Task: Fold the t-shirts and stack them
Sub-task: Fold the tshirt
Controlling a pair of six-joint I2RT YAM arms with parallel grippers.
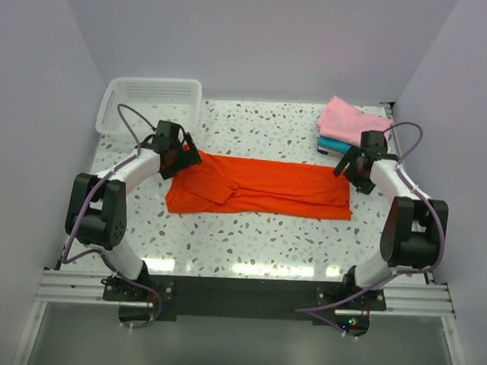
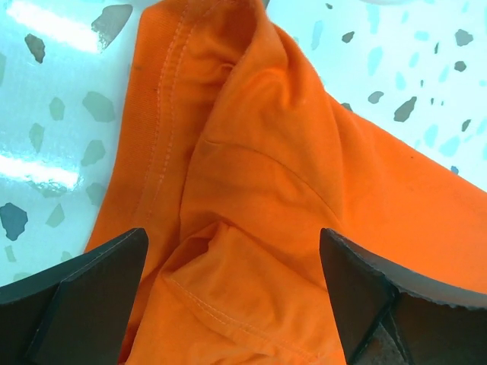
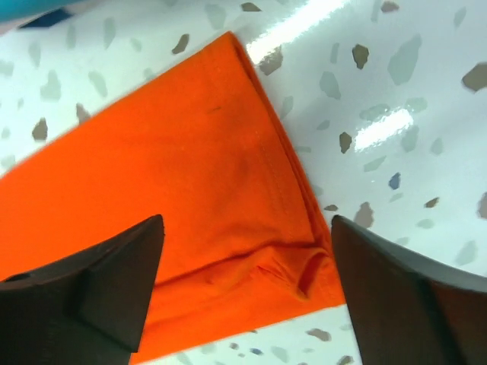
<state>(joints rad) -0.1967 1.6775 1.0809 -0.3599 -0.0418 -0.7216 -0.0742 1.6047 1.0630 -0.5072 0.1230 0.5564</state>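
Orange-red short-sleeved cloth t-shirt lies across the middle of the white speckled table. It is laid out as a long flat band running left to right in the top view. The left end is rumpled and the right end is flat with a squarer edge.

At the upper left of the top view sits a white plastic mesh basket, just beyond the shirt's left end. At the upper right, a folded light pink t-shirt rests on a folded teal t-shirt, which shows only as a thin edge beneath it.

The left gripper hovers low over the rumpled end. Its jaws are spread wide, and bunched cloth and a stitched seam lie between the dark fingers; nothing is pinched. The right gripper hangs over the shirt's far right end, also spread wide. Below it are the layered hem and a small curled-under corner, and it holds nothing.

The shirt looks light, limp and thin, so I expect it to sag and drag rather than keep any shape. It should slide easily on the glossy tabletop. The best holds are probably the two short ends. A pinch at the right end should take in all the stacked hem layers near the corner. A pinch at the left should catch the thick bunched seam, so that no under-layer slips free. Lifted at one end only, the band would likely skew.
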